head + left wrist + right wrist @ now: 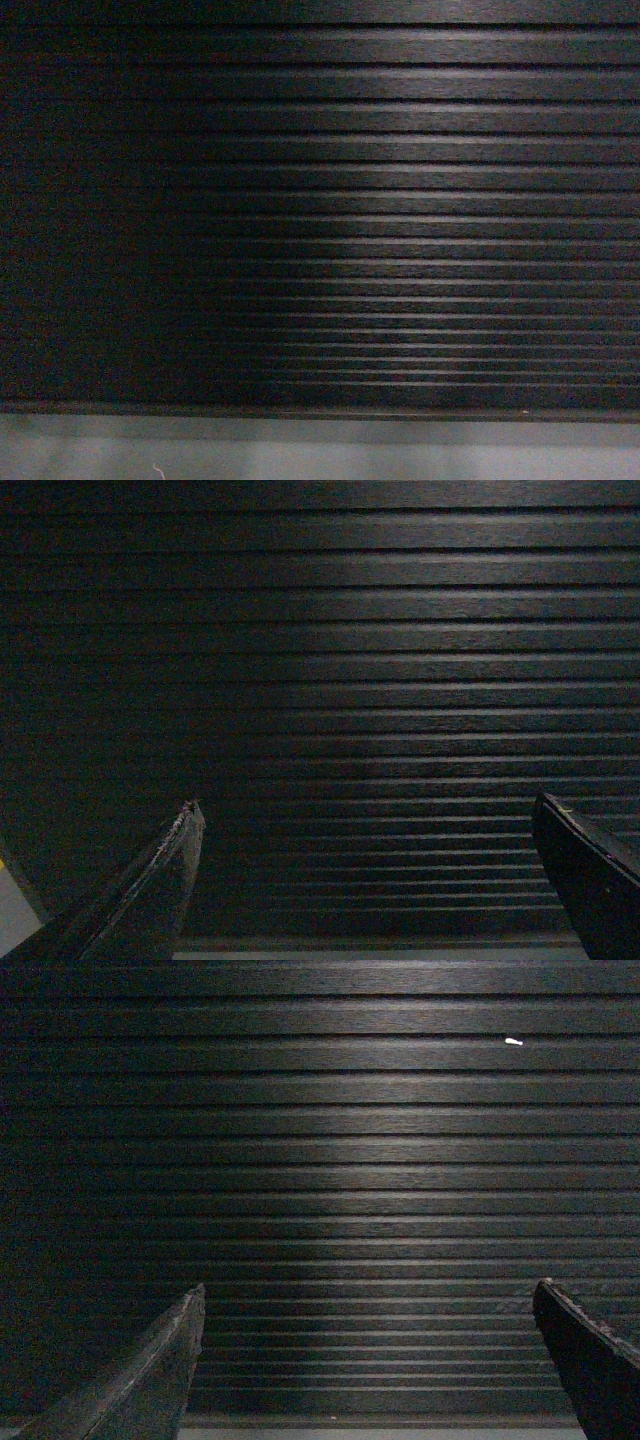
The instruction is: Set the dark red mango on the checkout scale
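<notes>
The checkout's ribbed black front panel [320, 200] fills the head view from close up, and neither gripper shows there. The same panel [330, 660] fills the left wrist view, where my left gripper [365, 805] is open with nothing between its dark fingers [160, 880]. My right gripper [368, 1285] is likewise open and empty before the panel [330, 1160]. The dark red mango and the scale are out of view.
A strip of grey floor [320, 450] runs along the foot of the panel. A small white speck [513, 1041] sits on one rib in the right wrist view. A bit of yellow [3, 864] shows at the left edge.
</notes>
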